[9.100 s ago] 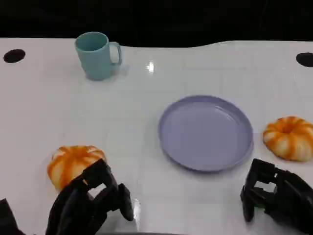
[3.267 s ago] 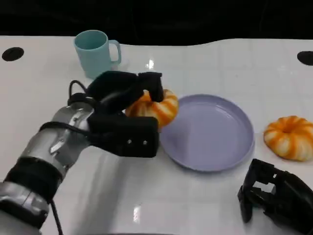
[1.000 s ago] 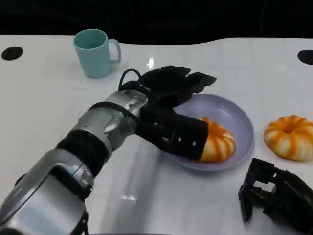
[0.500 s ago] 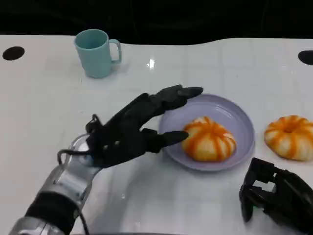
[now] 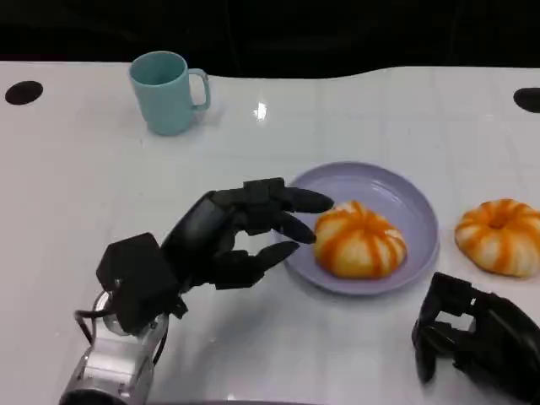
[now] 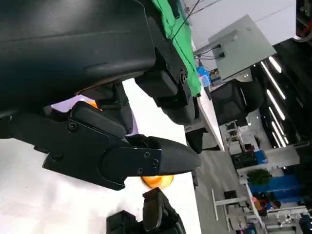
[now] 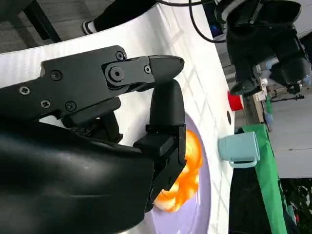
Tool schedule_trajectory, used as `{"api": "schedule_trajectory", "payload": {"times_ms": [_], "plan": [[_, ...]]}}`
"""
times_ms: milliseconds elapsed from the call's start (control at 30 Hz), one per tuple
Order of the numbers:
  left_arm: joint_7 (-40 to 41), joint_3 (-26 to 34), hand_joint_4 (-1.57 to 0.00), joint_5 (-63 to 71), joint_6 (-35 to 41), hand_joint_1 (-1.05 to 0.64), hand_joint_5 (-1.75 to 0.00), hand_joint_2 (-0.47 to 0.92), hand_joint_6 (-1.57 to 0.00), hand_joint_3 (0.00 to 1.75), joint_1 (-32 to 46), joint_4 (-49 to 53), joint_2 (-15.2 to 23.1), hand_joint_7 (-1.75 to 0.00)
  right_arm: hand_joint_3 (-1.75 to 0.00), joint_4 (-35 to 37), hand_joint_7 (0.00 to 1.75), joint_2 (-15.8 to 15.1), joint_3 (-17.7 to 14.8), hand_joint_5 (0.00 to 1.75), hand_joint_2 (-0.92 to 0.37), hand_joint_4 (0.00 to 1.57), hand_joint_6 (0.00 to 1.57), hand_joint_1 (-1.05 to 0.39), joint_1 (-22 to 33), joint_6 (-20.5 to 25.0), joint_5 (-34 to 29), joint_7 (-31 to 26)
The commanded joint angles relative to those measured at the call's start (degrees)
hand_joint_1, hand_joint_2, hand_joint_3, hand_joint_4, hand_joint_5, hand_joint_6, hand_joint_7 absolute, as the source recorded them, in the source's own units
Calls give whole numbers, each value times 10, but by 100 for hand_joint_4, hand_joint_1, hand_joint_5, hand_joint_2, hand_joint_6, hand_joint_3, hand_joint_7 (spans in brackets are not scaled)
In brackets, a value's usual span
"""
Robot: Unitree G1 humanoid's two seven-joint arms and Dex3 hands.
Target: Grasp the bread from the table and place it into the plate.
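Note:
An orange-and-white striped bread [image 5: 360, 240] lies in the lavender plate [image 5: 403, 196] at the table's middle right. My left hand [image 5: 228, 235] hovers just left of the plate, fingers apart, holding nothing, its fingertips [image 5: 310, 201] close to the bread. A second striped bread [image 5: 500, 236] sits on the table right of the plate. My right hand [image 5: 475, 337] rests at the lower right, fingers curled in on nothing. In the right wrist view the bread [image 7: 187, 170] and plate [image 7: 189, 220] show beyond my right hand's fingers [image 7: 163, 112].
A teal mug [image 5: 165, 91] stands at the back left, also seen as the mug [image 7: 240, 148] in the right wrist view. Dark round holes [image 5: 23, 92] mark the table's far corners. The table's far edge meets a black background.
My left hand carried the bread from the table's left to the plate, let it go there, and has since pulled back toward me with fingers apart. My right hand has not moved.

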Motion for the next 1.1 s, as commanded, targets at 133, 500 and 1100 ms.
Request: {"api": "schedule_trajectory", "payload": {"times_ms": [133,500,1100], "plan": [[-54,37,-55,-188,204,-77,-170,92,-47,41,177,-218,4,-149,-20,-13,162,-10,-1,175,-92,71,62,-61,12,22,0,-8],[-90,73,-78,-265,301,-78,-175,92,-54,30,285,-312,-9,-174,-21,-27,163,-10,4,175,-92,72,62,-62,18,17,-6,-16],[-137,120,-87,-316,368,-75,-175,92,-67,22,335,-303,-27,-158,-20,-58,166,-15,12,175,-92,73,62,-63,31,35,-4,-33]]}}
